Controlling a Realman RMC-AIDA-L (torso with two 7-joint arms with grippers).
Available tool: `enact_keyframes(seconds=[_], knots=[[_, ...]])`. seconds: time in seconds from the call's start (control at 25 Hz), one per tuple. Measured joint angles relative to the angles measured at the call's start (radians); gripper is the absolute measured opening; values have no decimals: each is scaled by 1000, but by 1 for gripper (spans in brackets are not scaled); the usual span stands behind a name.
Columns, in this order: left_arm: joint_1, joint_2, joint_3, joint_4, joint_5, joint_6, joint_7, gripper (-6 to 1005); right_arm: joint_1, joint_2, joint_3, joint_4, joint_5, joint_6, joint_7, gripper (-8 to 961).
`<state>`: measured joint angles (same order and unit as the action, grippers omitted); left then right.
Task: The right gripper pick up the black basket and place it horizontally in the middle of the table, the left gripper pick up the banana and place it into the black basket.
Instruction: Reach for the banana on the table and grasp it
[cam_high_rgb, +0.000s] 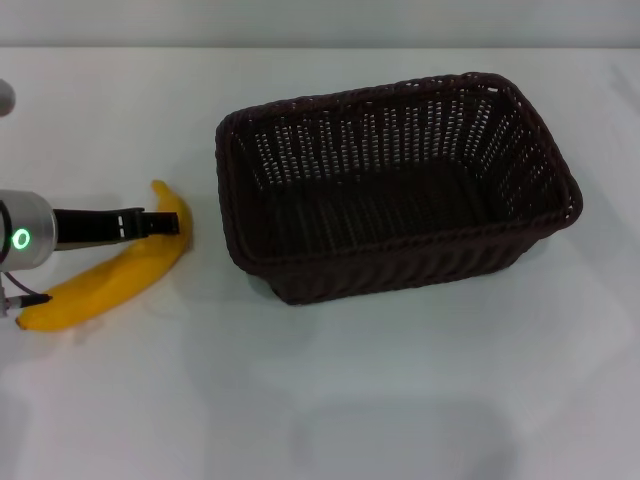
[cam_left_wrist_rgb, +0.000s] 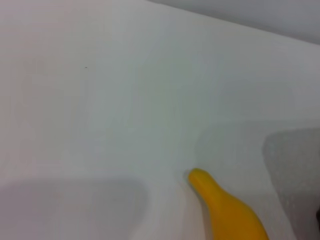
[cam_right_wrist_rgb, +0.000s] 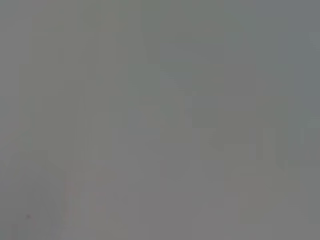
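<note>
The black basket (cam_high_rgb: 400, 262) stands upright and empty on the white table (cam_high_rgb: 420, 400), its long side running left to right, a little right of centre. Left of it lies the yellow banana (cam_high_rgb: 105, 282), curved, with its tip toward the back. My left gripper (cam_high_rgb: 166, 223) reaches in from the left edge, green ring lit, and its black tip sits over the banana's upper part. One end of the banana (cam_left_wrist_rgb: 227, 212) shows in the left wrist view against bare tabletop. The right gripper is out of view, and the right wrist view shows only a plain grey surface.
A narrow strip of white tabletop separates the banana from the basket's left wall. Bare table lies in front of the basket and behind it up to the far edge (cam_high_rgb: 320, 46).
</note>
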<state>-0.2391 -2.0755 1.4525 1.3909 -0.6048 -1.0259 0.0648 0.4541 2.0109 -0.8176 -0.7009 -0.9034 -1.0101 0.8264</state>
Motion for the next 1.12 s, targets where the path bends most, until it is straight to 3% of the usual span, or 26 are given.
enact_keyframes(seconds=[1.12], knots=[[-37,2,-3,-10,-38,-25,40,813,-9,-1,0,-9,0,-19,0,844]])
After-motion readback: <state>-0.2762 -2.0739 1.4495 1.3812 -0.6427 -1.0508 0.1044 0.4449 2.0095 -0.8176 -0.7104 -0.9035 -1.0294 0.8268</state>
